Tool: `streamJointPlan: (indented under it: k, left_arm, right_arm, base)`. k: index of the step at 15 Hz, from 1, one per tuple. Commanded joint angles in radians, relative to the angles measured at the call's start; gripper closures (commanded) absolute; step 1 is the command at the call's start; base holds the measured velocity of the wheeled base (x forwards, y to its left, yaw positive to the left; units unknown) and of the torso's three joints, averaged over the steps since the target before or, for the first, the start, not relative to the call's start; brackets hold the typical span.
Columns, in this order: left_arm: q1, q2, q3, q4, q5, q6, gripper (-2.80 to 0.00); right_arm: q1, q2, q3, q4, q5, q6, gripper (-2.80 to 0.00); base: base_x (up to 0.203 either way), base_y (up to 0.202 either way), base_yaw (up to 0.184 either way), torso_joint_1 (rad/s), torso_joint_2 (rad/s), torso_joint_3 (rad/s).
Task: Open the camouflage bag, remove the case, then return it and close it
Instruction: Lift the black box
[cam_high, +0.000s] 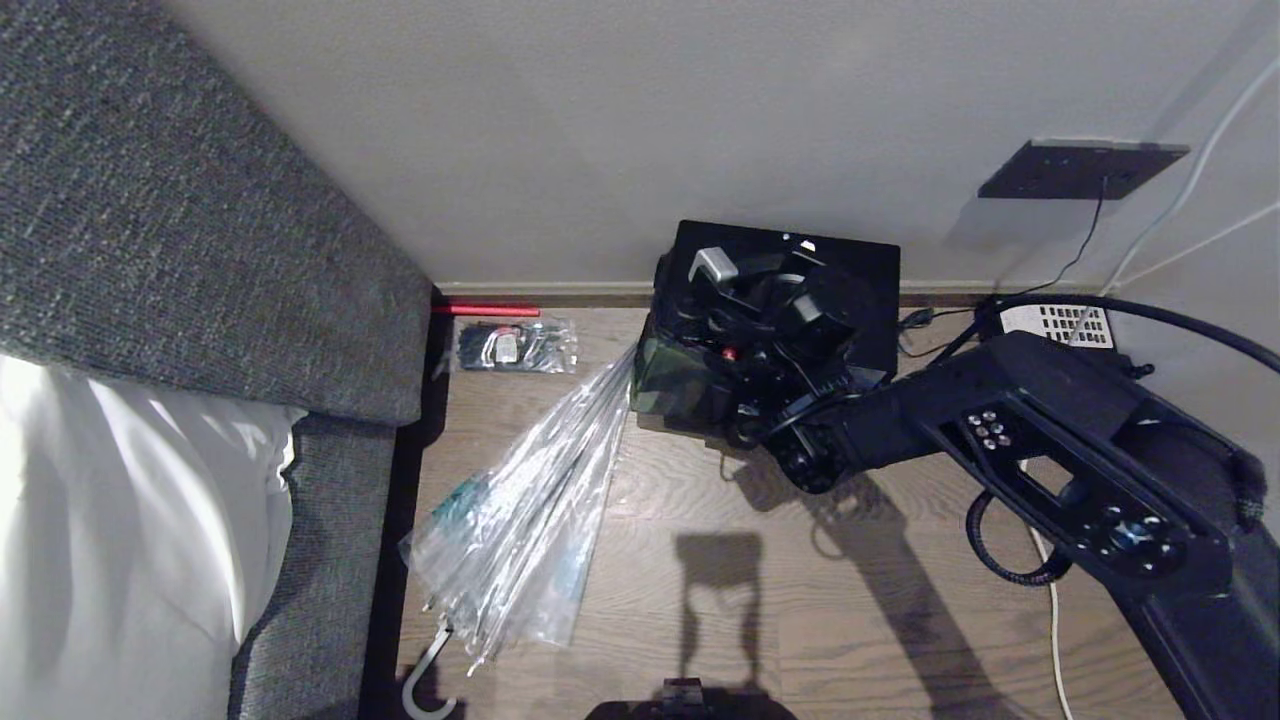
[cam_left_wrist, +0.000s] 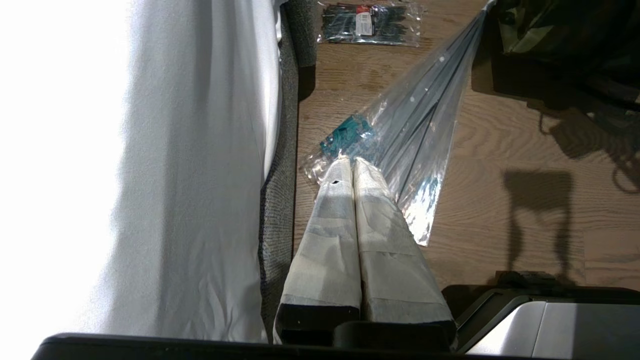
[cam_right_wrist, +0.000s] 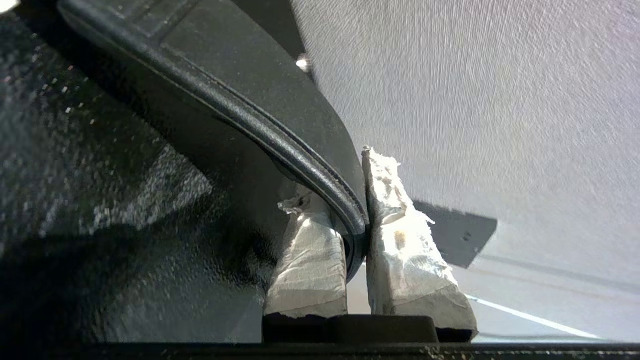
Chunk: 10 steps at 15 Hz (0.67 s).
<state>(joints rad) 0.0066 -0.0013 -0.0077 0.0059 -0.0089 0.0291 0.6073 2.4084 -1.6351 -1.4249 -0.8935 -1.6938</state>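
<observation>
Black right arm (cam_high: 1050, 450), silver screws, white-taped fingers (cam_right_wrist: 405, 250).

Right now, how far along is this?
Right gripper is shut on a black piped edge above the camouflage bag, a black panel raised against the wall; lid or case, unclear. Removal unconfirmed; return and closing remain. Left gripper idles near the umbrella.

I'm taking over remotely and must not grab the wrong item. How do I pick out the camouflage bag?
Look along the wall's skirting board to the wooden floor below it. The camouflage bag stands there under the right gripper, beside the clear wrapped umbrella. Unlike its transparent neighbours, it is boxy, green-patterned and black.
</observation>
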Motion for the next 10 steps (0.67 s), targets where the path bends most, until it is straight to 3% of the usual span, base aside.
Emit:
streamJointPlan:
  k: [1, 7, 10]
  left_arm:
    - [0.000, 0.000, 0.000, 0.000, 0.000, 0.000, 0.00]
    - [0.001, 0.000, 0.000, 0.000, 0.000, 0.000, 0.00]
    - [0.001, 0.000, 0.000, 0.000, 0.000, 0.000, 0.00]
  right_arm:
    - [0.011, -0.042, 0.085, -0.034, -0.010, -0.010, 0.00]
    - [0.046, -0.068, 0.282, -0.105, -0.060, -0.010, 0.00]
    - [0.057, -0.089, 0.309, -0.105, -0.080, -0.009, 0.00]
  base:
    - [0.000, 0.000, 0.000, 0.000, 0.00, 0.000]
    - [0.000, 0.000, 0.000, 0.000, 0.00, 0.000]
    - [0.000, 0.000, 0.000, 0.000, 0.00, 0.000]
